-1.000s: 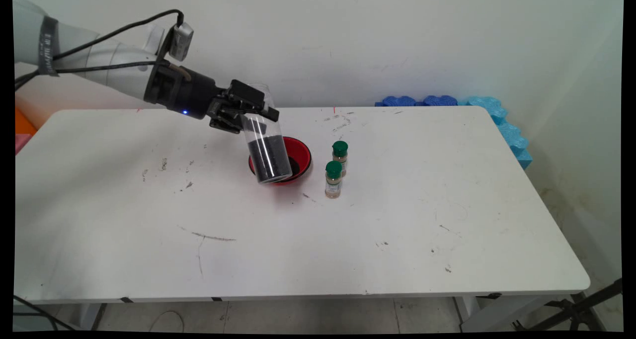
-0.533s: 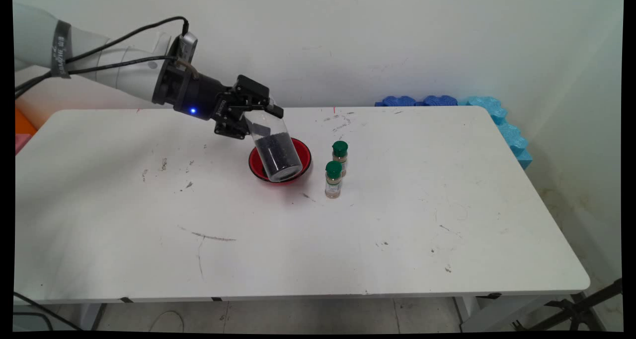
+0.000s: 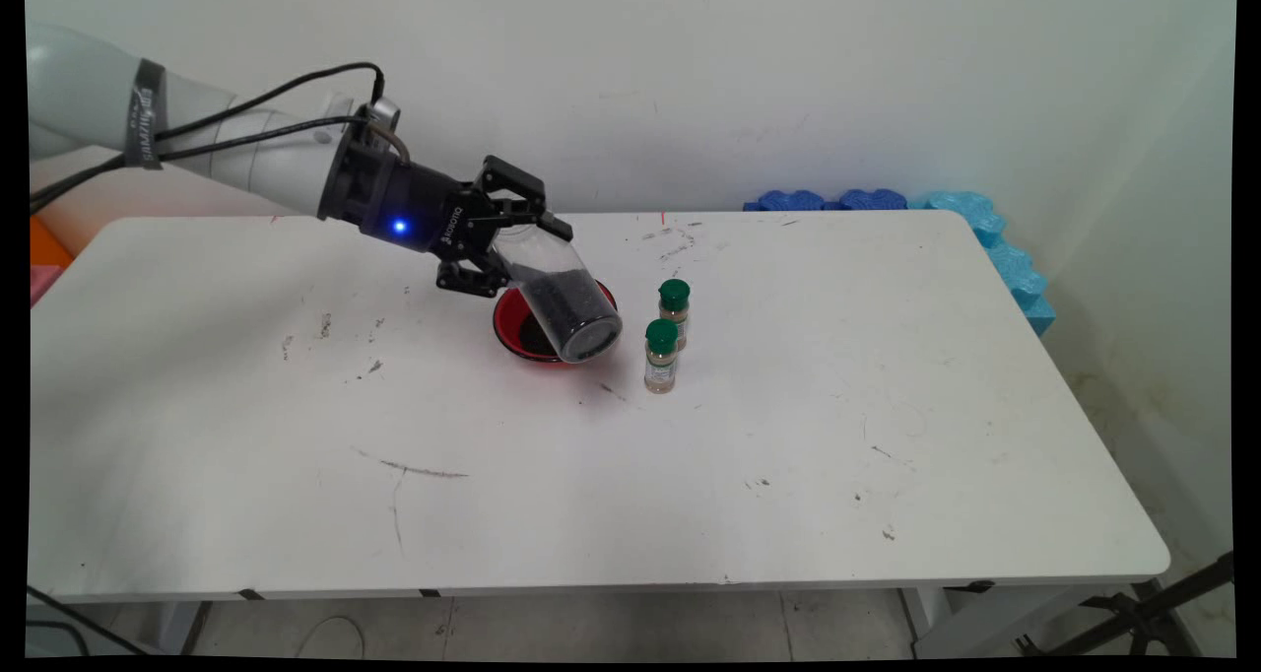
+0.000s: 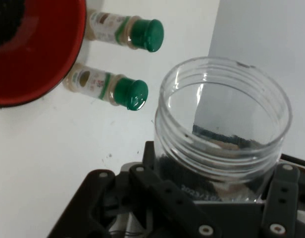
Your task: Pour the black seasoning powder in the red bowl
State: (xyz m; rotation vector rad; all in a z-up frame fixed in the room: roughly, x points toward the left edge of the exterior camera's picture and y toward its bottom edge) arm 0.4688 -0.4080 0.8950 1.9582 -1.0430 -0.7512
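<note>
Main view shows the pincer (image 3: 532,243) clamped on a clear plastic jar (image 3: 566,302) that holds black granules; the jar tilts, its base down toward the camera and its open mouth up toward the arm. It hangs above the near right part of a red bowl (image 3: 527,332) on the white tabletop (image 3: 788,436), and some dark material already lies in that bowl. Two green-capped spice bottles (image 3: 661,355) stand upright just beside the bowl on its right, one behind the other, apart from the jar.

Hand view looks into the jar's open threaded mouth (image 4: 224,114), with granules low inside against the wall and the black fingers (image 4: 283,198) pressing the jar from both sides.

Judging from this pose, handling the jar well means keeping the squeeze firm on the smooth round wall, turning the wrist slowly so the grains shift gradually, keeping the mouth over the bowl's middle, and staying clear of the nearer bottle.
</note>
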